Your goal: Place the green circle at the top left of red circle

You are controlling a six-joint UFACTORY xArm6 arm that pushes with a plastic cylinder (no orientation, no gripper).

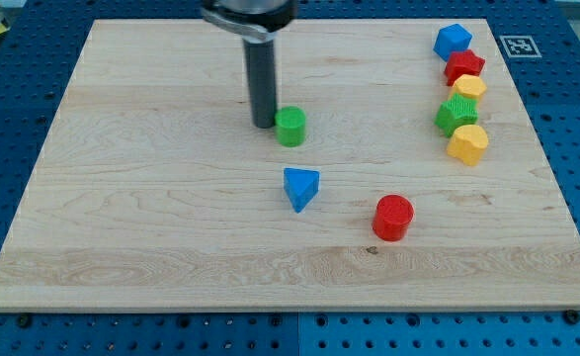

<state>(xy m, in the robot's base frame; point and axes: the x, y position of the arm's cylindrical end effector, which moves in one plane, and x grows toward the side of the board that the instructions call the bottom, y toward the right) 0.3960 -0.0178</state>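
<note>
The green circle (290,127) sits near the middle of the wooden board (122,198), toward the view's top. The red circle (393,217) lies to its lower right. My tip (264,125) is just left of the green circle, touching or almost touching its left side. The dark rod rises from there to the view's top edge.
A blue triangle (300,187) lies between the green and red circles. At the view's top right stands a column of blocks: a blue block (453,42), a red star-like block (463,67), a yellow block (470,88), a green star-like block (456,115), a yellow heart-shaped block (468,143).
</note>
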